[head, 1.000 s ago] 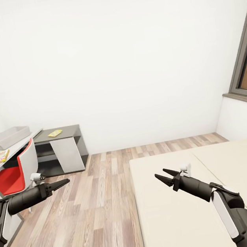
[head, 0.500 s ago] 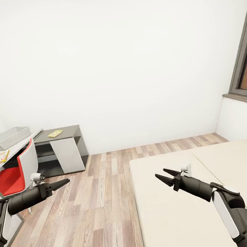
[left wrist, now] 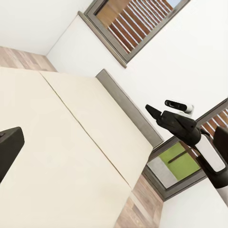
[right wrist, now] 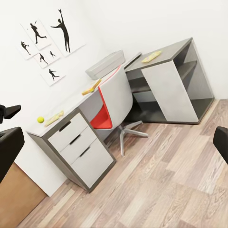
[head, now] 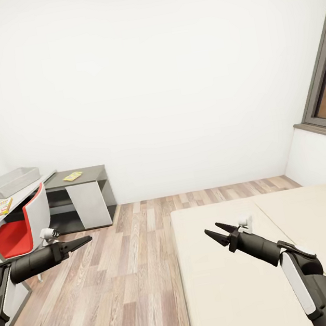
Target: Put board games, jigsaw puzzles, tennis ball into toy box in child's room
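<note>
Over the bed (head: pixel 229 279) hangs the right gripper (head: pixel 217 231), jaws apart and empty; the left gripper (head: pixel 86 240) is open too. No game lies nearby. Next: search further along the bed from the toy box (head: pixel 9 181).

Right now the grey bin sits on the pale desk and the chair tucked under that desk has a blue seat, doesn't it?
Not quite: the chair has a red seat, as the head view shows. The grey bin does sit on the pale desk, and the chair is tucked under it.

Matt beige bed (head: pixel 230 289), wood-plank floor (head: pixel 124 285)
</note>
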